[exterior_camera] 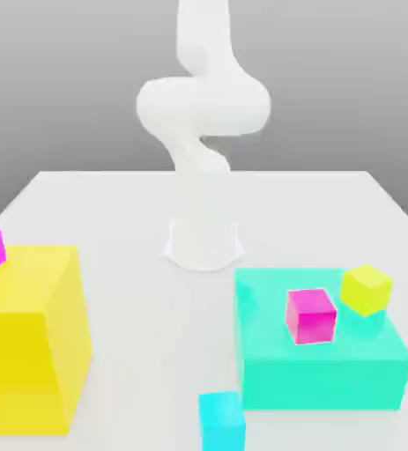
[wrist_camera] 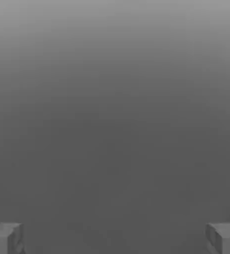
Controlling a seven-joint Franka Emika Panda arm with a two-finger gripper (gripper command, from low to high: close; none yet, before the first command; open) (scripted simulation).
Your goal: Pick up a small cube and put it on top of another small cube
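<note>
The end effector (wrist_camera: 115, 239) is held wide, with nothing seen between its fingers. The small light blue cube (exterior_camera: 222, 426) is seen at six o'clock on the exterior view, on the near part of the counter (exterior_camera: 145, 352). From the foot of the arm (exterior_camera: 204, 238), it is also found near six o'clock. The way to it from the end effector cannot be told for sure. No long side is seen on the cube; its top is turned up, and one face is pointed roughly to six o'clock.
</note>
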